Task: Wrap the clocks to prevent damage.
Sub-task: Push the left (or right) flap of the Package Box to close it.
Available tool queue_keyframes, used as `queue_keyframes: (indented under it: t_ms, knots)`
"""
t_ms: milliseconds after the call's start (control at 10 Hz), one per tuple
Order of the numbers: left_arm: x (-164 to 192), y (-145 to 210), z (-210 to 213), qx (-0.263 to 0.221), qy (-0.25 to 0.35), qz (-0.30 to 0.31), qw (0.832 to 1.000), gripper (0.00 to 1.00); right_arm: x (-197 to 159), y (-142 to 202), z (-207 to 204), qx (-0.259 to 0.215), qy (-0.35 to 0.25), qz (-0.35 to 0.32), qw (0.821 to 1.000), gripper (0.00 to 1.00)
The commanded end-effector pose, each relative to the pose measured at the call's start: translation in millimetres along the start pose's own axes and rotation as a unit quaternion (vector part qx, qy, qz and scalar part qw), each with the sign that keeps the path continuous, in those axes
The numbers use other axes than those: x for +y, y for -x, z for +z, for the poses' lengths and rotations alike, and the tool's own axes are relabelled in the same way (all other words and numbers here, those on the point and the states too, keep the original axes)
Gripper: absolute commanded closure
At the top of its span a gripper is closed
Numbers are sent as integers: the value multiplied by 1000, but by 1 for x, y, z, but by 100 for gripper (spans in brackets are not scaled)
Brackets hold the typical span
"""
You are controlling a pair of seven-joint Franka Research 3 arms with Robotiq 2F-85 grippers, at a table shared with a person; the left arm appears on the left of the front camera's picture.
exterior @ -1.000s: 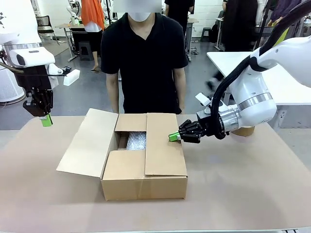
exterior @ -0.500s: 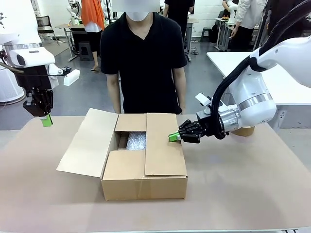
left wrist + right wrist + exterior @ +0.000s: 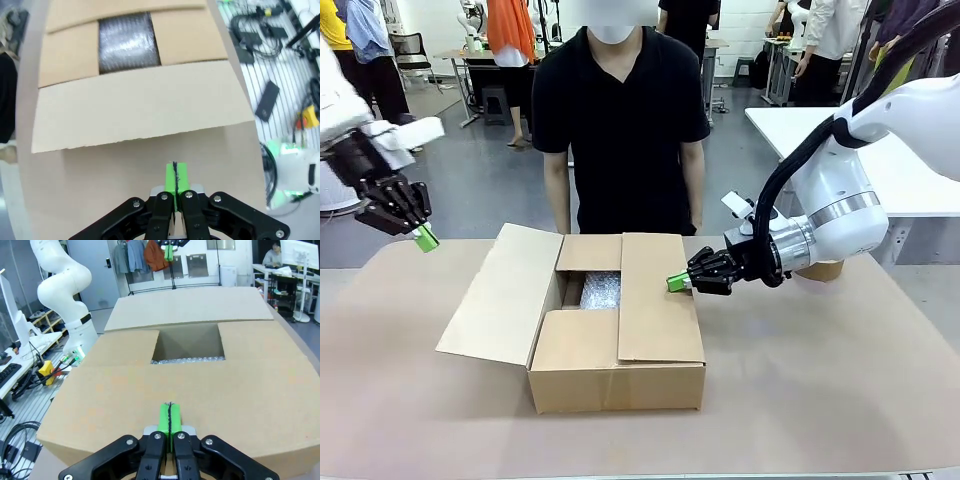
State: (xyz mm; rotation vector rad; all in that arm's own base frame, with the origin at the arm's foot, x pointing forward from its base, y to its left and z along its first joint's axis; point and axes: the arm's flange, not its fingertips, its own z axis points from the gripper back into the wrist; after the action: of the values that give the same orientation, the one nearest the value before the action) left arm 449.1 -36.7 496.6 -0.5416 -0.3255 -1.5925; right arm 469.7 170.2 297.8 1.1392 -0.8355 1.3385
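Observation:
A cardboard box (image 3: 617,375) stands mid-table, its right and front flaps folded in and its left flap (image 3: 502,295) spread outward. Bubble wrap (image 3: 601,290) shows through the opening, also seen as bubble wrap (image 3: 127,42) and bubble wrap (image 3: 187,360) in the wrist views. The clocks are hidden. My right gripper (image 3: 675,282) is shut and empty, its green tips at the right flap's (image 3: 215,390) right edge. My left gripper (image 3: 424,238) hangs shut and empty, tilted, above the table left of the box, its pads (image 3: 174,176) pointing toward the spread flap (image 3: 140,115).
A person in a black shirt (image 3: 620,120) stands at the far edge behind the box, hands out of sight. A brown round object (image 3: 822,270) sits behind my right arm. Bare table (image 3: 820,390) lies right, left and in front of the box.
My left arm has swung, tilting its gripper and shifting it slightly right. The right arm, box and person have stayed put.

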Motion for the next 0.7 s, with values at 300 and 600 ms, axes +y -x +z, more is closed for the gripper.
queue_keyframes:
  t_ms: [300,600]
  knots:
    - [-28,93,-31,-182,-82,36,979,100,0,3,-2,4,1,-2,1000,99]
    - [-35,98,-32,-159,-92,29,983,100,0,3,-2,4,1,-2,1000,99]
